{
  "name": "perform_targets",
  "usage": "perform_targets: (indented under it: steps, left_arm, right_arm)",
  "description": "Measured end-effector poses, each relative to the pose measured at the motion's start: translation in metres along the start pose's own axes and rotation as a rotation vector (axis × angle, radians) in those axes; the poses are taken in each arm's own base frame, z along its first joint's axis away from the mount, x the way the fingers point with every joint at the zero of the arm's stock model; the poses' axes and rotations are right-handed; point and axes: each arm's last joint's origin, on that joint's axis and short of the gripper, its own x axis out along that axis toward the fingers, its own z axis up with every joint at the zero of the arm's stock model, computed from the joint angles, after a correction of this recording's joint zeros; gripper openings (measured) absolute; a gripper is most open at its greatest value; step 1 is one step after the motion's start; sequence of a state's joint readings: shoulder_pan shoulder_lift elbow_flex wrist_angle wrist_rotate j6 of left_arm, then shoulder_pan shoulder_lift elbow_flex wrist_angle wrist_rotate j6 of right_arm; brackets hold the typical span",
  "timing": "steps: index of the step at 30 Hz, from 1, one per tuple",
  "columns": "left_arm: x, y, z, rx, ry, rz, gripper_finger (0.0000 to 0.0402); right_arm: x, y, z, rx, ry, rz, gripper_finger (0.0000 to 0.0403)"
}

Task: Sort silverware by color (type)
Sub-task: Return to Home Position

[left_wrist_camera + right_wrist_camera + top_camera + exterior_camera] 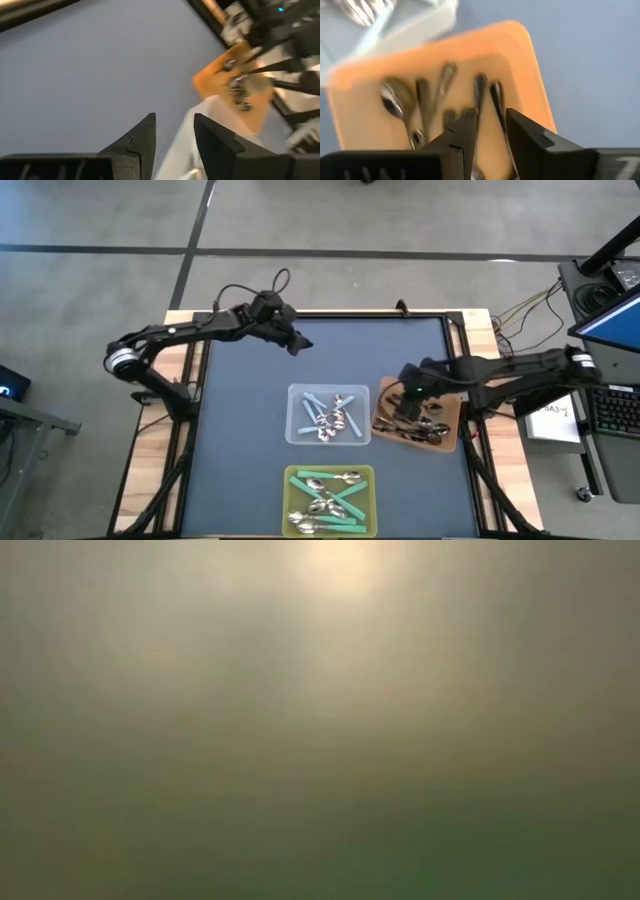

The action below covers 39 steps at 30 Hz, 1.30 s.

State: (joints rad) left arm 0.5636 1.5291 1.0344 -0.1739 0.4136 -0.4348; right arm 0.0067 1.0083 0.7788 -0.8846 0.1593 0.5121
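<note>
Left gripper [300,343], fingers apart and empty, hangs over the far-left mat [240,430]. Centre: light blue spoons [328,416] in the clear bin [294,430]; nearer, teal spoons [328,500] in the yellow-green bin [290,480]. Right: dark spoons [420,425] in the orange bin [452,412]; right gripper [491,116] just above, fingers seemingly slightly apart.

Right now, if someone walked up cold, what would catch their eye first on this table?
Three filled bins stand out: a clear bin holding light blue spoons mid-table, a yellow-green bin holding teal spoons below it in the high view, and an orange bin holding dark spoons right of the clear one. The right end effector hangs open just above the orange bin; the left end effector hovers open over bare blue table.
</note>
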Motion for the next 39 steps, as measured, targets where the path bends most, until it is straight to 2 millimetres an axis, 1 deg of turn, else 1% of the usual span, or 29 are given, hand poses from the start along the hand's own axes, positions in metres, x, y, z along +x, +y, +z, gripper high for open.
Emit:
perform_targets:
  steps: [4,7,11,14,17,20,23,26,30,35,39]
  left_arm:
    - [-0.025,-0.015,0.004,0.042,-0.037,-0.049,0.0115]
    - [-0.05,-0.027,0.0,0.102,-0.039,-0.054,0.0115]
    - [-0.091,-0.042,-0.013,0.165,-0.014,-0.036,0.0115]
    - [-0.116,-0.053,-0.024,0.201,-0.053,-0.011,0.0115]
    - [-0.134,-0.061,-0.037,0.237,-0.111,-0.002,0.0115]
    - [-0.146,-0.065,-0.051,0.244,-0.157,0.024,0.0115]
    - [-0.149,-0.063,-0.066,0.21,-0.179,0.048,0.0115]
    - [-0.144,-0.056,-0.084,0.174,-0.182,0.049,0.0115]
    - [-0.125,-0.042,-0.111,0.113,-0.204,-0.001,0.0115]
    - [-0.095,-0.021,-0.143,0.04,-0.288,-0.118,0.0115]
    - [-0.08,-0.006,-0.161,-0.046,-0.371,-0.209,0.0115]
  right_arm:
    - [0.008,-0.008,-0.016,0.026,-0.138,0.075,0.0088]
    - [0.019,-0.013,-0.029,0.028,-0.195,0.107,0.0083]
    - [0.035,-0.019,-0.046,0.027,-0.226,0.123,0.0079]
    - [0.045,-0.022,-0.054,0.03,-0.243,0.133,0.008]
    - [0.055,-0.025,-0.062,0.048,-0.267,0.15,0.0082]
    - [0.063,-0.026,-0.067,0.063,-0.294,0.161,0.0079]
    - [0.068,-0.026,-0.068,0.065,-0.325,0.171,0.0075]
    - [0.068,-0.026,-0.068,0.067,-0.342,0.178,0.0072]
    - [0.068,-0.026,-0.066,0.076,-0.363,0.166,0.007]
    - [0.065,-0.027,-0.062,0.101,-0.409,0.107,0.007]
    - [0.064,-0.028,-0.061,0.106,-0.43,0.065,0.007]
